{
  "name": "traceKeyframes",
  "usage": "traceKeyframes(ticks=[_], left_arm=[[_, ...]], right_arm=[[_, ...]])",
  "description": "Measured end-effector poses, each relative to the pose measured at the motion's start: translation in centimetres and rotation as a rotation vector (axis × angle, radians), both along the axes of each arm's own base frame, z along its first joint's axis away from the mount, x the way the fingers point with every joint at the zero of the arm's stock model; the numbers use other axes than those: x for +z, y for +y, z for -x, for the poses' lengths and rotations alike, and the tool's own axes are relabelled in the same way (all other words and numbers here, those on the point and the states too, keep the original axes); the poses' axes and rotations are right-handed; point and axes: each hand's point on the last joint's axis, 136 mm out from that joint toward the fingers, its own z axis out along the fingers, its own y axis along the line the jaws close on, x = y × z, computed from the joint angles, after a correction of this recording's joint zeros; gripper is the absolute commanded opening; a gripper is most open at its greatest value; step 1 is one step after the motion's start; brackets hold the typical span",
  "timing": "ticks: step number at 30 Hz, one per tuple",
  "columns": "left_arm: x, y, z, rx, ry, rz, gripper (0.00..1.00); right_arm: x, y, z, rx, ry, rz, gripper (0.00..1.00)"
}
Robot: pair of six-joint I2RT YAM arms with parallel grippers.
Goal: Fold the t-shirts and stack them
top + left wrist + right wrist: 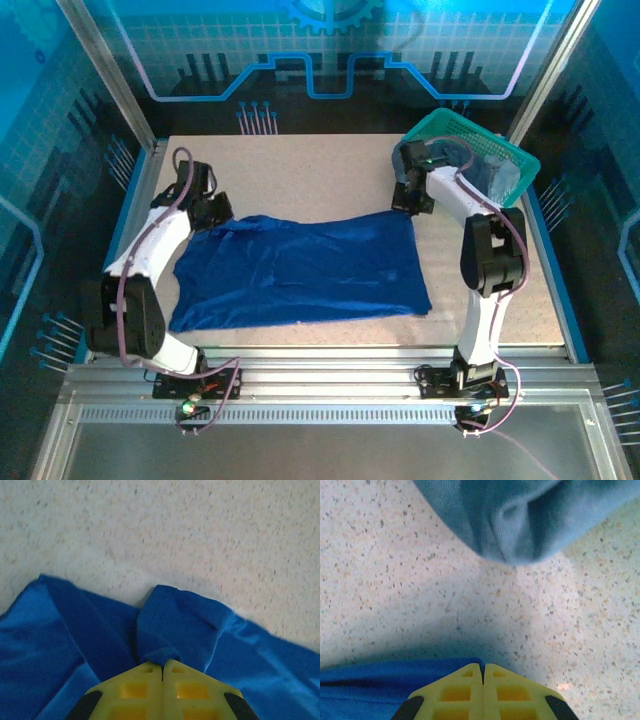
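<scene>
Across the speckled beige surface [330, 165], a royal blue cloth t-shirt [300, 270] is spread flat. A bunched fold at its far left corner is pinched in the clenched jaws of the left gripper [162, 667], and its far right corner is gripped by the right gripper [482, 666], jaws closed.

this is looking like a robot lab cell. a left arm [150, 255] and a right arm [490, 265] are sitting bolted to a slotted metal rail [320, 385] at the edge of a speckled bench [320, 165]. metal posts [105, 70] are framing it, and clear panels [420, 45] with blue circuit graphics are walling it in.
</scene>
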Motion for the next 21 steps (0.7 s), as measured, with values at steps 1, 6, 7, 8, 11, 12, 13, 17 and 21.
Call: traceKeyframes(ticks=[1, 6, 7, 8, 11, 12, 13, 17, 21], left_arm=[[0.2, 0.0, 0.8, -0.002, -0.004, -0.002, 0.00], [1.0, 0.5, 4.5, 0.021, -0.024, -0.021, 0.00], [1.2, 0.7, 5.2, 0.039, -0.033, -0.024, 0.00], [1.4, 0.9, 5.9, 0.053, -0.038, -0.030, 0.00], [1.7, 1.7, 7.8, 0.108, -0.049, -0.047, 0.00], [1.8, 2.0, 8.4, 0.130, -0.054, -0.053, 0.00], [1.9, 2.3, 9.0, 0.148, -0.058, -0.061, 0.00], [2.6, 3.6, 11.0, 0.230, -0.068, -0.097, 0.00], [2.2, 4.6, 13.3, 0.310, -0.055, -0.111, 0.00]], right_arm=[[0.0, -0.1, 0.5, 0.001, 0.004, 0.000, 0.00], [-0.8, -0.5, 3.4, 0.003, 0.043, -0.001, 0.00], [-1.0, -0.6, 3.9, 0.004, 0.051, -0.003, 0.00], [-1.1, -0.6, 4.3, 0.004, 0.057, -0.005, 0.00], [-1.2, -0.7, 5.2, 0.005, 0.068, -0.012, 0.00], [-1.2, -0.8, 5.6, 0.002, 0.071, -0.012, 0.00], [-1.1, -0.8, 5.9, -0.001, 0.071, -0.015, 0.00], [-0.2, -1.0, 7.0, -0.011, 0.052, -0.021, 0.00], [0.0, -1.4, 8.7, -0.017, 0.057, -0.020, 0.00]])
